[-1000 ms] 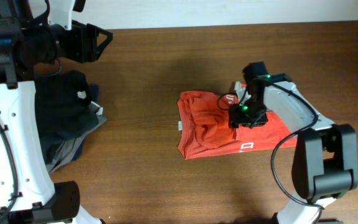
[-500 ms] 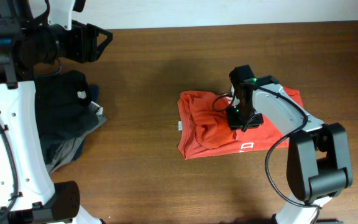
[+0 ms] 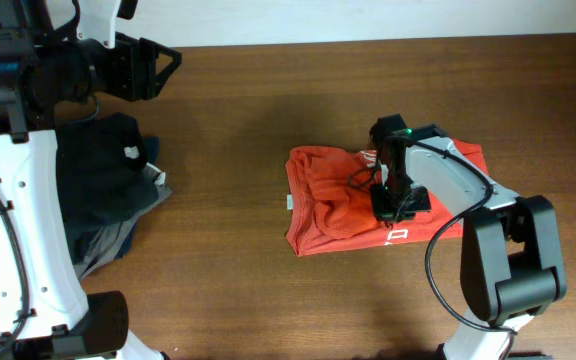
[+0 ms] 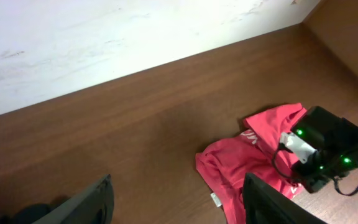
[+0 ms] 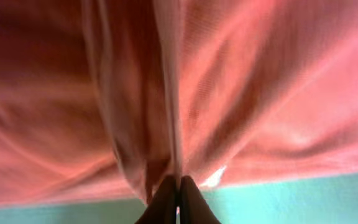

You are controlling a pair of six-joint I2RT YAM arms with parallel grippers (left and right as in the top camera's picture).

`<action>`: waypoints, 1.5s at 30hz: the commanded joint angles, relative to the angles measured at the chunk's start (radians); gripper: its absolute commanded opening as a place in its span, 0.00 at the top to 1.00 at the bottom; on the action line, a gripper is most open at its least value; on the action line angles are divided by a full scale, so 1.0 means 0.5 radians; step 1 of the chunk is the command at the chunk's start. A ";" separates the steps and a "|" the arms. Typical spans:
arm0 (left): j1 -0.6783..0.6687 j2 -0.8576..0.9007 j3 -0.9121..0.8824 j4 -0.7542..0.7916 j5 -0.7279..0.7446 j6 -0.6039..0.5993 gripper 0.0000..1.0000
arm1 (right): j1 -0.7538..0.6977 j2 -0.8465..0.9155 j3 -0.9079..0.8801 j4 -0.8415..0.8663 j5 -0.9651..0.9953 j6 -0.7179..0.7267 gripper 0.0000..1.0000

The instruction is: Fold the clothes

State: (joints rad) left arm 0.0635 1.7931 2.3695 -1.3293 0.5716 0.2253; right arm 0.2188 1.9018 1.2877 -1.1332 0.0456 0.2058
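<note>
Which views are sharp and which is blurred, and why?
Right wrist: badly blurred, lens too near the shirt, which fills the frame. Overhead: sharp, even light, faint shadow on the table. Left wrist: clear, bright wall without glare.

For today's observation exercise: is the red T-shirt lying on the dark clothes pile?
No: the red T-shirt lies on the table, well apart from the dark pile.

Nothing here can be read. The red-orange T-shirt (image 3: 338, 195) carries a small white print (image 3: 396, 236) near its lower edge, a boxed outline too small to make out. The white tag (image 3: 290, 203) at its left edge shows no legible text.
</note>
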 commanded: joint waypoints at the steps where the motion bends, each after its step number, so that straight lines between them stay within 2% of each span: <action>1: 0.010 -0.015 0.014 0.011 0.007 0.032 0.34 | 0.009 -0.108 0.055 -0.080 0.061 -0.050 0.95; 7: 0.010 -0.015 0.014 0.017 0.007 0.032 0.34 | 0.009 -0.175 0.054 -0.220 0.050 -0.089 0.95; 15: 0.010 -0.015 0.014 0.019 0.007 0.032 0.34 | 0.089 -0.175 0.054 -0.235 -0.067 -0.158 0.93; 16: 0.010 -0.015 0.014 0.019 0.007 0.032 0.34 | 0.107 -0.175 0.054 -0.234 -0.085 -0.173 0.90; 17: 0.010 -0.015 0.014 0.018 0.007 0.032 0.34 | 0.127 -0.175 0.054 -0.231 -0.105 -0.196 0.78; 18: 0.010 -0.015 0.014 0.018 0.007 0.032 0.34 | 0.146 -0.175 0.054 -0.222 -0.105 -0.195 0.56; 19: 0.010 -0.015 0.014 0.017 0.007 0.032 0.34 | 0.163 -0.175 0.054 -0.198 -0.106 -0.184 0.46; 20: 0.010 -0.015 0.014 0.016 0.007 0.032 0.34 | 0.169 -0.178 0.055 -0.169 -0.106 -0.152 0.42; 23: 0.010 -0.015 0.014 0.003 0.007 0.032 0.34 | 0.130 -0.220 0.055 0.005 -0.137 -0.040 0.38; 27: 0.010 -0.023 0.015 -0.024 0.008 0.031 0.34 | -0.008 -0.365 0.055 0.304 -0.439 -0.066 0.40; 30: 0.010 -0.085 0.015 -0.066 0.007 0.037 0.35 | -0.109 -0.618 0.082 0.426 -0.547 -0.192 0.40; 33: 0.010 -0.196 0.015 -0.067 -0.029 0.117 0.34 | -0.184 -0.952 0.139 0.465 -0.446 -0.293 0.38; 34: 0.010 -0.241 0.015 -0.068 -0.083 0.116 0.34 | -0.209 -1.057 0.154 0.479 -0.403 -0.305 0.35; 36: 0.010 -0.320 0.015 -0.084 -0.190 0.116 0.30 | -0.265 -1.273 0.163 0.523 -0.359 -0.308 0.17; 37: 0.010 -0.349 0.015 -0.096 -0.229 0.116 0.30 | -0.288 -1.360 0.163 0.529 -0.360 -0.307 0.00; 40: 0.010 -0.425 0.015 -0.147 -0.320 0.115 0.28 | -0.336 -1.590 0.163 0.526 -0.360 -0.307 0.01; 42: 0.010 -0.449 0.014 -0.180 -0.323 0.115 0.21 | -0.337 -1.692 0.163 0.517 -0.360 -0.307 0.02; 43: 0.010 -0.457 0.014 -0.195 -0.323 0.114 0.01 | -0.337 -1.749 0.163 0.517 -0.360 -0.307 0.01; 45: 0.010 -0.459 0.014 -0.218 -0.323 0.114 0.01 | -0.337 -1.820 0.163 0.517 -0.360 -0.307 0.01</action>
State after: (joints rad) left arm 0.0635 1.5497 2.3722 -1.4284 0.4404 0.2703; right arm 0.0559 1.0100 1.3727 -0.8703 -0.1478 0.0643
